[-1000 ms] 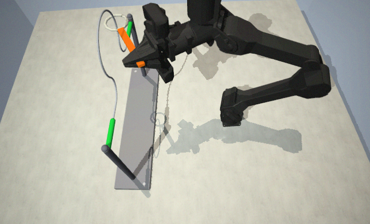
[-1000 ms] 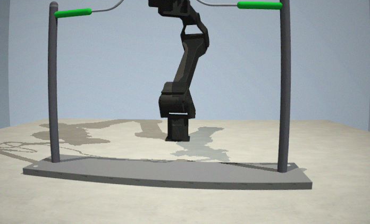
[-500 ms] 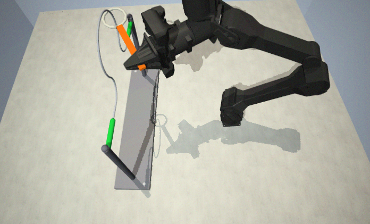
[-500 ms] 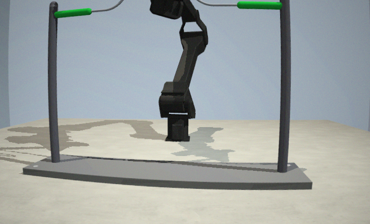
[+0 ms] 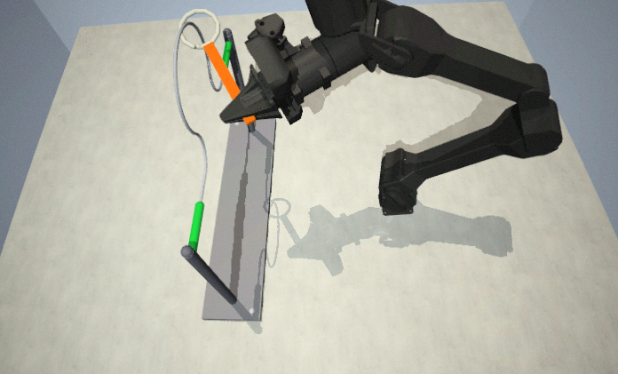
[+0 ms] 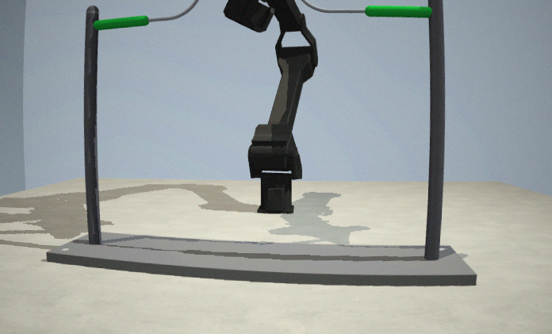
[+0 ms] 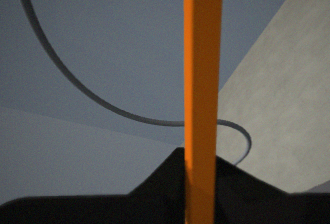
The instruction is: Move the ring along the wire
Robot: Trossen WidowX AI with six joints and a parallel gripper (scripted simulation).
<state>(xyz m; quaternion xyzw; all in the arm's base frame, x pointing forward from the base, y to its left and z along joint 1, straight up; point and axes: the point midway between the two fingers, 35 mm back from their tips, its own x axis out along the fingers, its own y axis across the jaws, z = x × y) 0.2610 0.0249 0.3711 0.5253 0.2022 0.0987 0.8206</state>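
My gripper point(image 5: 232, 111) point(image 7: 189, 155) is shut on the orange handle point(image 5: 222, 71) point(image 7: 203, 90), whose end sticks out past the fingers. The pale ring point(image 5: 199, 11) is at the raised end of the handle, around the high bend of the grey wire point(image 5: 176, 77) point(image 6: 162, 19) point(image 7: 77, 83), between the two green parts. The far green part point(image 5: 227, 50) point(image 6: 122, 22) lies closer to it than the near green part point(image 5: 196, 224) point(image 6: 398, 11). The ring is outside the exterior view and the wrist view. I cannot tell its clearance from the wire.
The far post point(image 5: 234, 64) point(image 6: 91, 126) stands behind the handle and gripper in the top view. The near post point(image 5: 211, 277) point(image 6: 435, 126) stands at the other end of the grey base point(image 5: 221, 278) point(image 6: 260, 274). The wire dips low between the ring and the far green part.
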